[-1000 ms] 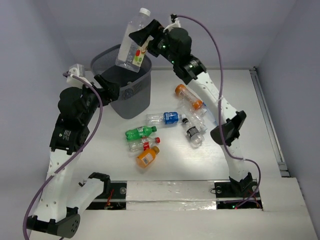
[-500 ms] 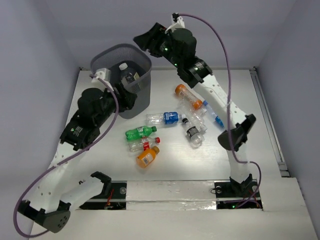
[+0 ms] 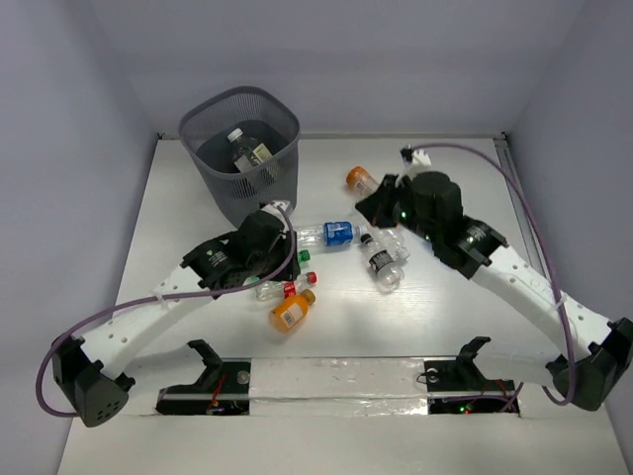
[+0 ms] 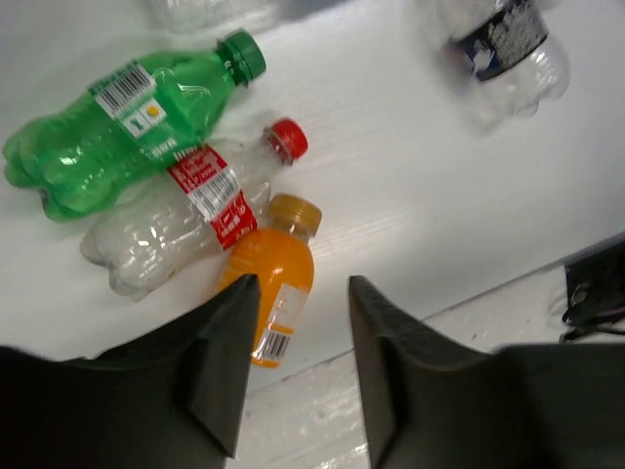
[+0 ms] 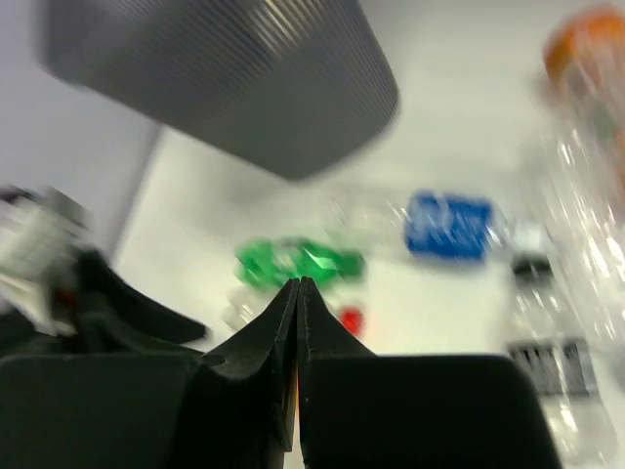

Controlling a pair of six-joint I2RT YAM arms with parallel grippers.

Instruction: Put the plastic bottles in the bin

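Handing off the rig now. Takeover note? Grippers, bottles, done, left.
Left gripper: open, empty, over the green bottle, red-label bottle and small orange bottle.
Right gripper: shut, empty, by the far orange bottle.
Done: at least one clear bottle in the bin.
To do, at least: those four plus the blue-label bottle and black-label bottle, all lying on the table.

Our left arm (image 3: 148,319) and right arm (image 3: 524,287) both stretch low and forward, wrists angled inward. Left gripper (image 4: 301,293) points downward, jaws apart with a clear gap. Right gripper (image 5: 298,293): fingers pressed flat together, tips meeting.
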